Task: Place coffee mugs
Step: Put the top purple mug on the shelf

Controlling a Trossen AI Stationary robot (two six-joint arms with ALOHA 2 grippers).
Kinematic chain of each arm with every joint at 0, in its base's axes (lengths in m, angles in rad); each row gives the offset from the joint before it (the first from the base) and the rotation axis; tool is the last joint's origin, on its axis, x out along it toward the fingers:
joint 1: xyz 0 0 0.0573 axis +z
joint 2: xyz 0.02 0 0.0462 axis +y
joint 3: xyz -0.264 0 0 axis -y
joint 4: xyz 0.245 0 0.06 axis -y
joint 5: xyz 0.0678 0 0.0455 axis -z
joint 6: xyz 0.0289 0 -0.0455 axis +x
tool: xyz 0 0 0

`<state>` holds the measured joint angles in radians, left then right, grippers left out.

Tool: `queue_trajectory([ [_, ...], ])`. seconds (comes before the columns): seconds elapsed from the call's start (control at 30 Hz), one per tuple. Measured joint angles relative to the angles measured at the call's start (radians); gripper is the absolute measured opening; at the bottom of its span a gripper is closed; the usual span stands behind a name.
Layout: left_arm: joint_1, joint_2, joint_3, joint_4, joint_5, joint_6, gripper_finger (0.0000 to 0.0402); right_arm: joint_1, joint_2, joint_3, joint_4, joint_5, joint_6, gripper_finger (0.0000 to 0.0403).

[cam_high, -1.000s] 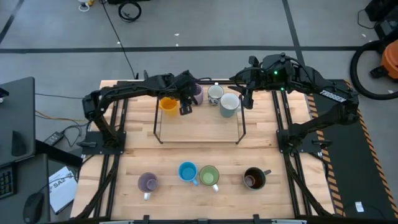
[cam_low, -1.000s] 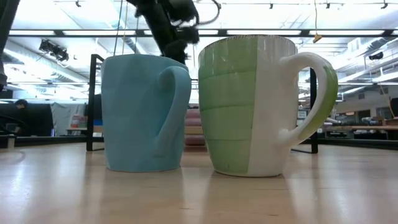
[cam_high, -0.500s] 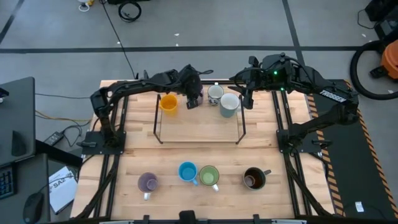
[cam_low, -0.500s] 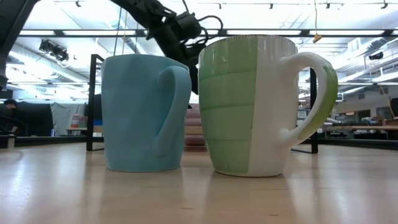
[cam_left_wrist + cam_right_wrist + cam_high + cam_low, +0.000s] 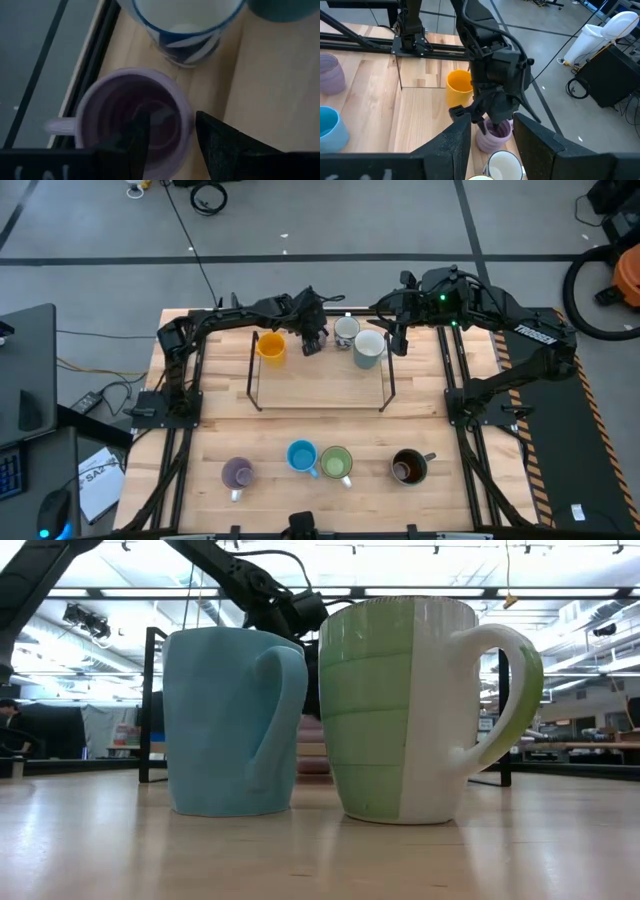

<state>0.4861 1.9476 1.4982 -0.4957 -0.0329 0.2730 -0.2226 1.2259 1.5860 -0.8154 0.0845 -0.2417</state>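
The wooden worktop [image 5: 330, 415] fills the middle of the high view. A black wire rack [image 5: 320, 370] stands in its upper half, holding orange mug [image 5: 270, 346], patterned mug [image 5: 346, 330] and grey-white mug [image 5: 368, 348]. Along the lower edge sit purple mug [image 5: 237, 473], blue mug [image 5: 301, 456], green mug [image 5: 336, 463] and brown mug [image 5: 408, 467]. The left tool [image 5: 167, 135] straddles the lavender mug's [image 5: 135, 117] rim, fingers apart. The right tool [image 5: 490, 135] hangs wide, empty, upper right.

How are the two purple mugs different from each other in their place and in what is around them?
The far purple mug stands at the table's back edge, beside the orange mug and the white patterned mug; the near purple mug stands in the front row, left of the blue mug. The left gripper has one finger inside the far one; nothing touches the near one. Both stand upright, mouth up.
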Motion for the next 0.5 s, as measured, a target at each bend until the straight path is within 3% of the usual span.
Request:
queue_trajectory([
  [0.23, 0.008, 0.017, 0.001, -0.030, -0.007, -0.015, 0.0162, 0.000, 0.000, 0.000, 0.000, 0.000, 0.005, 0.0154],
  [0.5, 0.001, 0.047, 0.001, -0.067, -0.016, -0.008, 0.0110, 0.000, 0.000, 0.000, -0.001, -0.001, 0.001, 0.0154],
])
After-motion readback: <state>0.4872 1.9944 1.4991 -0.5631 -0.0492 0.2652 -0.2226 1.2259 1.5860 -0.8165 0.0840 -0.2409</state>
